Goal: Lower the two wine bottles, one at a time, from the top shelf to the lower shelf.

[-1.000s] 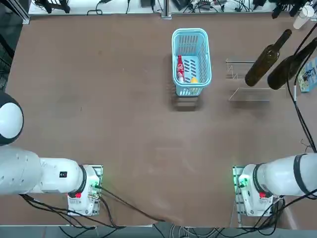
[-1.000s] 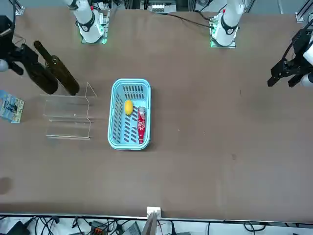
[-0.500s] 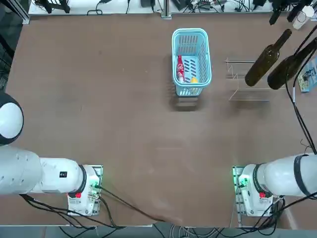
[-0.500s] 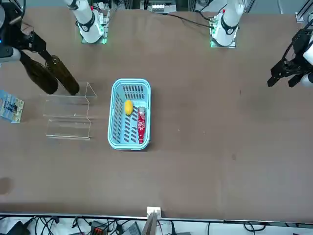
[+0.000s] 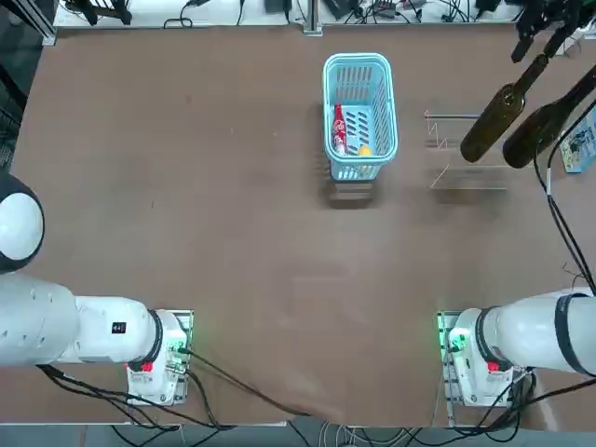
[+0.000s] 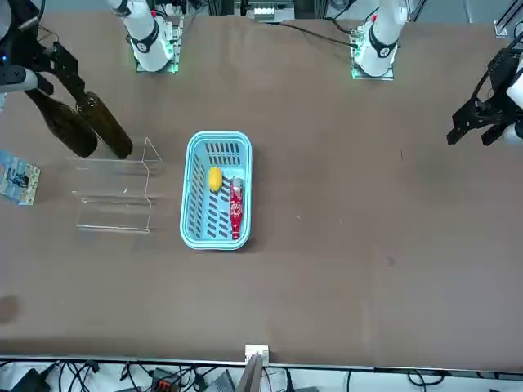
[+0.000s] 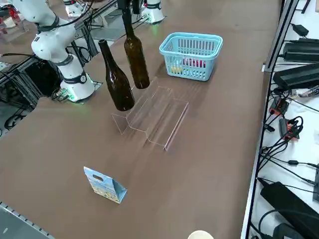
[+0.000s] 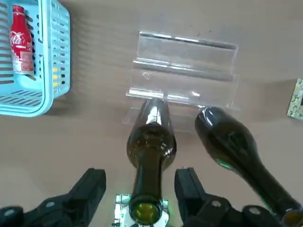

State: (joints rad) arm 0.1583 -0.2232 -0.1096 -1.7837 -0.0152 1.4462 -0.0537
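Two dark brown wine bottles stand upright on the top shelf (image 7: 130, 115) of the clear acrylic stand (image 5: 467, 166). One bottle (image 5: 494, 112) (image 6: 107, 128) (image 7: 136, 56) (image 8: 151, 137) is on the basket side. The other bottle (image 5: 543, 121) (image 6: 64, 124) (image 7: 115, 79) (image 8: 232, 142) stands beside it. My right gripper (image 5: 542, 35) (image 6: 59, 73) (image 8: 139, 190) is open around the top of the basket-side bottle's neck. A finger (image 8: 91, 188) stands on each side of the neck with a gap between finger and glass. The lower shelf (image 7: 164, 113) holds nothing.
A light-blue basket (image 5: 359, 67) (image 6: 194, 229) left of the stand holds a small red bottle (image 5: 339, 128) and a yellow fruit (image 6: 215, 178). A small printed paper bag (image 7: 104, 185) stands near the table's right edge. My arm's cable (image 5: 555, 200) hangs past the stand.
My right gripper has shifted a little at the basket-side bottle's neck, and its fingers have narrowed a little. Both bottles stand where they were.
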